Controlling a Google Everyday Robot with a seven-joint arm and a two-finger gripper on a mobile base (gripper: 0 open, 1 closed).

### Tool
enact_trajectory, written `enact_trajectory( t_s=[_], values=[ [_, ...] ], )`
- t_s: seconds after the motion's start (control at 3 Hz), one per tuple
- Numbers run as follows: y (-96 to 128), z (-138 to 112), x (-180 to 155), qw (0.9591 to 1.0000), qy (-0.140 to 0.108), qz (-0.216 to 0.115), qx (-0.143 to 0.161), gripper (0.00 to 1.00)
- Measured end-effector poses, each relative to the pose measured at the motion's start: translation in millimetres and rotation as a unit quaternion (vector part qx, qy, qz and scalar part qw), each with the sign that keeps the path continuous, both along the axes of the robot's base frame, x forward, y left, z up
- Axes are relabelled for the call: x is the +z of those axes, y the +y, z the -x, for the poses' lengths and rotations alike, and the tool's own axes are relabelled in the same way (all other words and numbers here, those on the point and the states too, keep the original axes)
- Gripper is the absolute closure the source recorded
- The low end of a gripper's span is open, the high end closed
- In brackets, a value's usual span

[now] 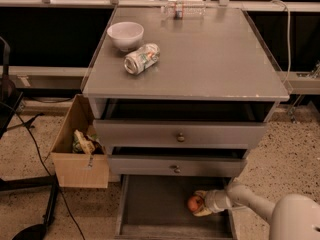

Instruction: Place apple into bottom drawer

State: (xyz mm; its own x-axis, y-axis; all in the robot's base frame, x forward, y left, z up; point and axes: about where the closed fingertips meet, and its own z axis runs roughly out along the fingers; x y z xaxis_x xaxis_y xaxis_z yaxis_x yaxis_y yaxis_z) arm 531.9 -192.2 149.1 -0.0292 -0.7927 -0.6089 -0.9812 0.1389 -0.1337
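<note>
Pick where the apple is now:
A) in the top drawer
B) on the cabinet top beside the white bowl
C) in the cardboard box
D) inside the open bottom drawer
D: the apple sits low on the right side of the pulled-out bottom drawer, between the fingers of the claw reaching in from the right.

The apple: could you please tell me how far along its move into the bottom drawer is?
Done: the bottom drawer is pulled open and the apple is inside its walls, on the right side. In hand: the claw grips the apple there. Left: release it onto the drawer floor and withdraw.
</note>
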Motion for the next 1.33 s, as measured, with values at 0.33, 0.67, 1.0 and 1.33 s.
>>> enact_trajectory(
  t_s=[0.33, 0.67, 1.0, 1.33],
  values=[
    [1, 2, -5, 0.9997, -0.006, 0.021, 0.006, 1.0],
    [1, 2, -8, 0.9993, -0.008, 0.034, 0.01, 1.0],
    [-4, 2, -15, 0.9989, -0.004, 0.045, 0.009, 1.0],
    [-13, 3, -28, 0.9981, 0.006, 0.061, 0.006, 1.0]
  ],
)
